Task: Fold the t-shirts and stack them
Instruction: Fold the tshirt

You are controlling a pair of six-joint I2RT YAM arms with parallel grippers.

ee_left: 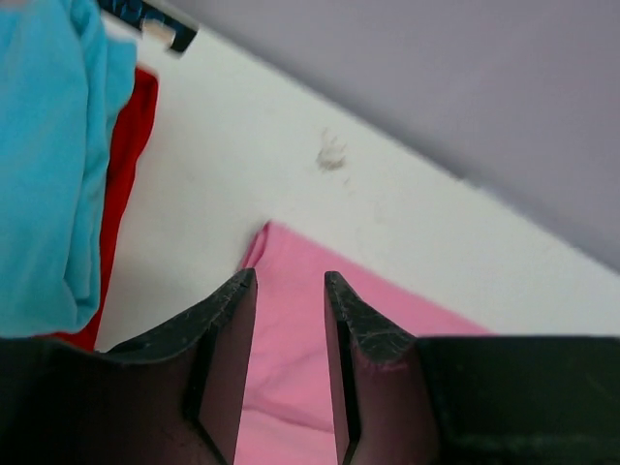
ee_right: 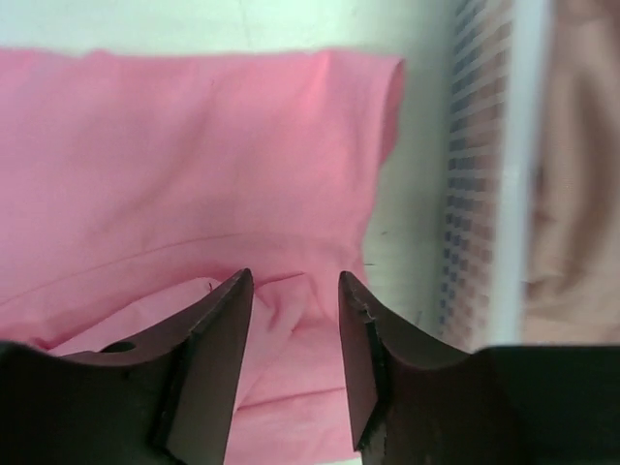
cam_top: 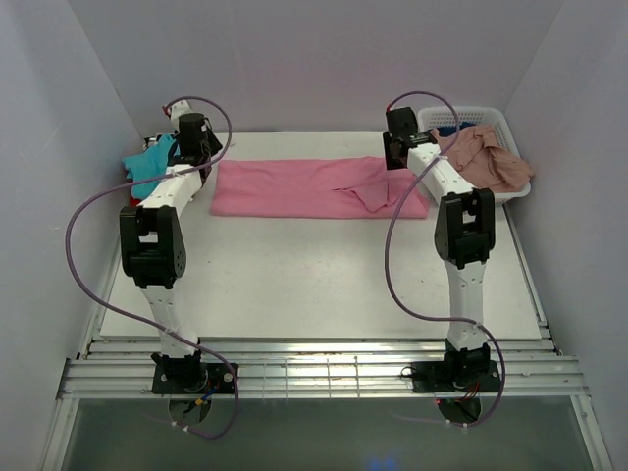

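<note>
White table [cam_top: 324,285] fills the floor of the walled cell, both arms bolted at its near edge. Pink t-shirt [cam_top: 294,188] lies on the far half of the table as a long flat strip running left to right, smooth on the left and rumpled with loose folds at the right end. White lattice basket [cam_top: 471,110] sits at the far right corner, just beside the pink shirt's right end. Salmon-pink shirt [cam_top: 491,162] is heaped in it and spills over the front rim. A bit of dark blue cloth [cam_top: 446,128] shows at the basket's left end. Left arm [cam_top: 157,235] reaches to the strip's left end, right arm [cam_top: 461,226] to its right end. Teal shirt [cam_top: 147,165] is bunched at the far left corner, lying on top of a red shirt [ee_left: 131,136], apart from the pink one. Left gripper [ee_left: 289,283] hangs over the pink shirt's left corner, jaws parted with a narrow gap, nothing in them. Right gripper [ee_right: 295,283] hangs over the rumpled right end, jaws likewise parted and empty, pink cloth visible between. Small pale speck [ee_left: 331,155] on the table near the back wall.
</note>
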